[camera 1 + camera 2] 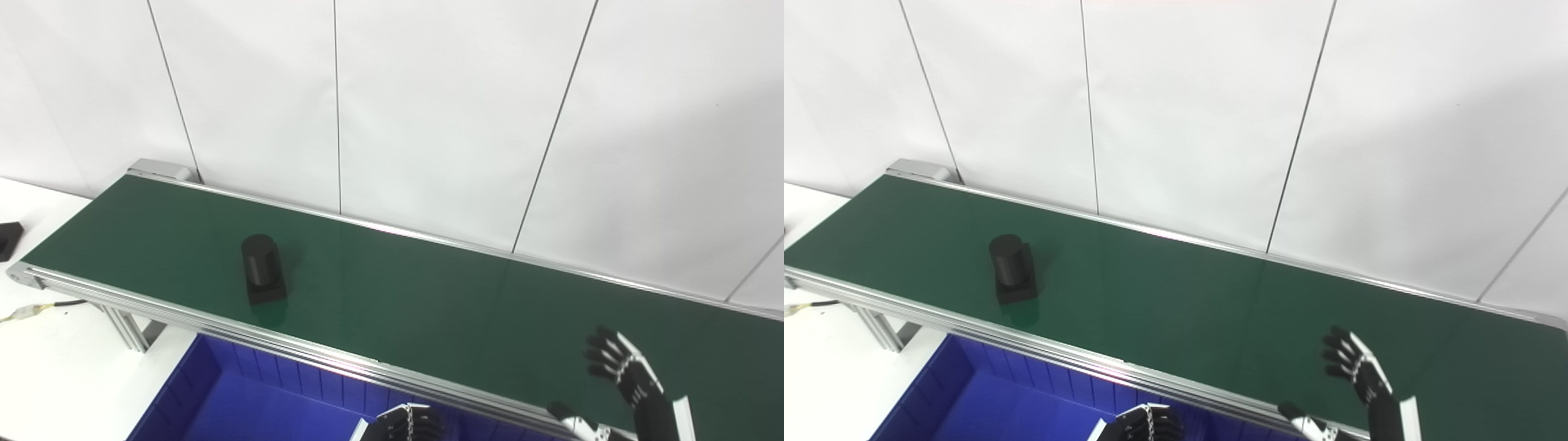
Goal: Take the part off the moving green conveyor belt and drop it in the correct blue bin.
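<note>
At bottom edge, left robot hand (409,424) cropped.

Looking like a lab/test cell: green conveyor belt (429,294) w/ alu frame running along white panel wall (429,110), blue bin (257,404) sitting near.

Wall (429,110): you have white panels filling the upper half of the frame, split by thin dark seams that run top to bottom.
Desk (55,373): white surface in the lower left of the frame.
Black block (8,237): you see it cut off by the left edge, resting on the desk.
Cable (37,308): a dark lead with a pale yellowish connector lies on the desk at the far left, below the black block.
</note>
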Available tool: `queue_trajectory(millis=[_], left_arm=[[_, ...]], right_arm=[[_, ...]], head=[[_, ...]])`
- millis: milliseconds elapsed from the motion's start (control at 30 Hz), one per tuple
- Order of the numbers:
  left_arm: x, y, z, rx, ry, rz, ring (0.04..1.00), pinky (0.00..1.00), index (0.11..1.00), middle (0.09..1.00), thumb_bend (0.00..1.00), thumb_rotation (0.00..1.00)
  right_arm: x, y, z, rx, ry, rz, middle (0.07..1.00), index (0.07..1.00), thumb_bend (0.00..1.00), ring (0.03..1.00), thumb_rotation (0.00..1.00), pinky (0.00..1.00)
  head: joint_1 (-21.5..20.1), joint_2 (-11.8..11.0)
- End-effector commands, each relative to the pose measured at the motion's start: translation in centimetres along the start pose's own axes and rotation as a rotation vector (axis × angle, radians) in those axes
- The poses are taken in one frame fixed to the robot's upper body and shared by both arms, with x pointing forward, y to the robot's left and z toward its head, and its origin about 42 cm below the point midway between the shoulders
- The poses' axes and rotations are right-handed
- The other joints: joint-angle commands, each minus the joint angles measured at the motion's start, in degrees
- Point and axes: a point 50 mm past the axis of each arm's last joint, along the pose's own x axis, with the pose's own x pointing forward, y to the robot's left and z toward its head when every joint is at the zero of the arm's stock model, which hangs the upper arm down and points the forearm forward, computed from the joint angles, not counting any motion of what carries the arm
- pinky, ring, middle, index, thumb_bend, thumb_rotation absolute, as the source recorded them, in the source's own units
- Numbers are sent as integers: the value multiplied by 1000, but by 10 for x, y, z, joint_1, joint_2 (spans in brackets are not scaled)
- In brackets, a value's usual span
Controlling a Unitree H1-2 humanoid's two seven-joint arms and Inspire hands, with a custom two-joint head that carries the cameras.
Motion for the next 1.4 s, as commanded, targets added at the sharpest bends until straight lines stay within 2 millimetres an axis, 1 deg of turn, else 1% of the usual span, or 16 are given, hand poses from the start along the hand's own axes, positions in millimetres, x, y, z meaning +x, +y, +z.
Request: queue_trajectory(millis=[0,100,267,333,433,500,633,667,733,800,900,967,1033,1100,1200,1367], left_arm=[[6,-4,11,5,-70,-10,660,700,647,648,576,0],[6,-4,13,12,-78,-10,661,699,647,652,585,0],[8,-1,13,17,-81,-23,659,695,643,649,576,0],[9,1,14,24,-83,-25,654,684,644,646,577,0],[10,1,14,21,-85,-20,652,680,644,644,582,0],[10,2,15,20,-86,-16,656,687,646,647,583,0],[10,5,14,26,-86,-13,650,662,649,651,586,0],[10,7,14,30,-84,-9,649,660,650,651,586,0],[10,10,14,34,-83,-2,647,652,652,654,588,0],[9,13,13,33,-82,3,649,652,656,656,580,0],[9,18,13,29,-79,6,647,637,660,662,579,0],[9,21,12,28,-77,16,649,633,666,669,582,0],[10,25,12,29,-76,23,645,623,667,668,584,0],[10,26,12,32,-76,24,639,610,668,668,587,0],[10,25,13,32,-79,10,650,628,665,673,590,0],[10,23,13,30,-79,12,648,640,657,662,608,0]], right_arm=[[21,0,17,11,-70,-1,807,847,629,751,11,662],[36,3,24,5,-89,15,809,850,645,751,23,675],[59,15,35,-18,-115,55,804,849,666,733,53,647],[68,20,40,-33,-118,82,813,859,674,754,92,666],[79,28,45,-67,-122,121,824,868,683,771,106,686],[87,38,48,-98,-133,153,826,869,676,771,130,683],[100,59,52,-113,-156,197,815,857,683,760,96,664],[105,66,53,-103,-163,209,815,855,687,763,91,665],[115,79,57,-91,-176,223,815,851,700,770,75,666],[124,92,61,-79,-189,228,803,843,705,757,77,645],[134,106,67,-47,-191,229,812,849,709,766,95,647],[141,118,77,-18,-196,234,816,856,708,776,139,657],[148,128,87,-14,-206,240,817,858,708,782,154,663],[152,133,91,-27,-209,245,821,864,705,792,167,678],[162,141,97,-61,-197,256,826,877,722,803,162,676],[178,151,101,-95,-174,302,833,895,734,819,171,707]], head=[[-3,3],[-6,4],[-12,0],[-11,-1],[-14,0],[-18,0],[-29,1],[-48,2],[-65,2],[-76,1],[-84,0],[-88,2],[-98,3],[-98,4],[-94,4],[-93,6]])
